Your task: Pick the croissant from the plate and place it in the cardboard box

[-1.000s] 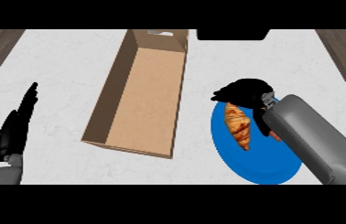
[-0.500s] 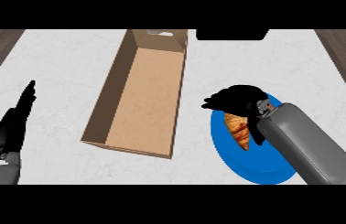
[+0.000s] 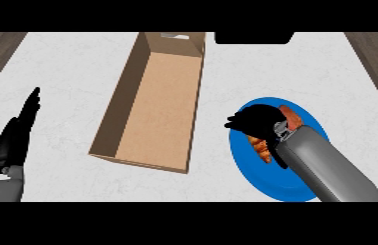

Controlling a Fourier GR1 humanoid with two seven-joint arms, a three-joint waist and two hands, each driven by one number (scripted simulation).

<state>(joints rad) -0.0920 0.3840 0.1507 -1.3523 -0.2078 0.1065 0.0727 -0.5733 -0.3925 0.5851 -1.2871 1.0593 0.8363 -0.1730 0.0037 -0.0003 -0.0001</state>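
Two hands show at this moment, and only one is at work: the right hand (image 3: 257,120) lies over the croissant (image 3: 260,148) on the blue plate (image 3: 251,169), its black fingers curled down over the upper part of the pastry, which looks like a closing grasp, though the hand hides just where it meets the crust. The croissant sits on the plate, its lower end showing below the hand and a separate reddish-brown item at the wrist's far side, so nothing tells that it is lifted. The step in hand, I judge, is the pick itself. The cardboard box (image 3: 159,109) lies open just to the left of the plate, long and narrow, its near corner close to the plate's left rim. The next move calls for a straight lift clear of the plate, then a short carry leftward over the box's right wall, high enough not to catch that wall, and a release inside on the brown floor. The left hand (image 3: 16,139) rests at the left edge of the white counter (image 3: 66,69), fingers straight and pointing up, holding nothing.
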